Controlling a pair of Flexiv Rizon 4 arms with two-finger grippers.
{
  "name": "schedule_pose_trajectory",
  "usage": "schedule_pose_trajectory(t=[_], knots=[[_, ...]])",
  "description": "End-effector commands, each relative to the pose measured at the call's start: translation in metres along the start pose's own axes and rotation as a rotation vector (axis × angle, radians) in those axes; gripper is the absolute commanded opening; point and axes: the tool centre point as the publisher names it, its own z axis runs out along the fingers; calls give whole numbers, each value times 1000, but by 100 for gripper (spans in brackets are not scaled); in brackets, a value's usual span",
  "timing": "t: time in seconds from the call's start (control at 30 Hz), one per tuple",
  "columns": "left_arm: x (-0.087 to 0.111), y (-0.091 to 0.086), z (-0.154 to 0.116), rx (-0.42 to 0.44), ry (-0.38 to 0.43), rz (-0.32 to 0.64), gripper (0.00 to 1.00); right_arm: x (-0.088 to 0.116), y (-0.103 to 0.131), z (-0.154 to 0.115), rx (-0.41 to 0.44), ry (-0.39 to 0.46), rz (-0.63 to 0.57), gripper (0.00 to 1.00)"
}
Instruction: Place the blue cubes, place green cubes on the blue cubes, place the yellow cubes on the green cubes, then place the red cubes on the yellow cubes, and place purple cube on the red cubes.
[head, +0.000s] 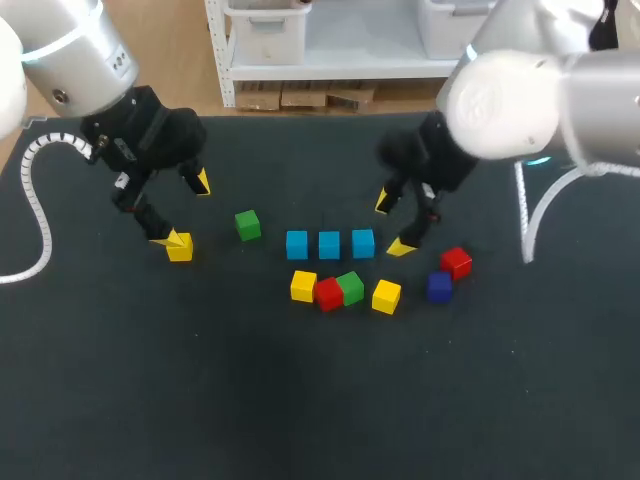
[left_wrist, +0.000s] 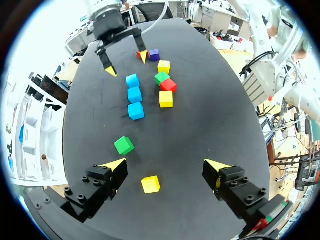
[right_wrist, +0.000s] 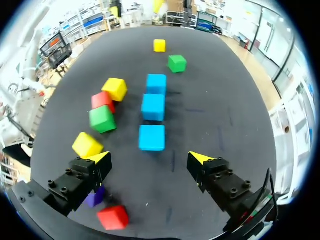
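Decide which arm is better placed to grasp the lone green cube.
Left. The left gripper, open, sits close to the lone green cube; the right gripper is past the row of blue cubes.

Left arm (head: 75, 55) angles downward, left tool (head: 190, 212) with fingers spread wide — right arm (head: 510, 100) slants likewise, right tool (head: 393, 224) equally parted.

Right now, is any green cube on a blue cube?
No, the left green cube and the middle green cube rest on the table, not on the blue cubes.
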Motion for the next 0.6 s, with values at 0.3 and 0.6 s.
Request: schedule_pose_trajectory(t=[0.3, 0.6], knots=[[1, 1, 0, 1, -1, 2, 100, -34, 45, -54, -85, -7, -232, 100], [1, 1, 0, 1, -1, 2, 100, -53, 63, -32, -86, -59, -265, 100]])
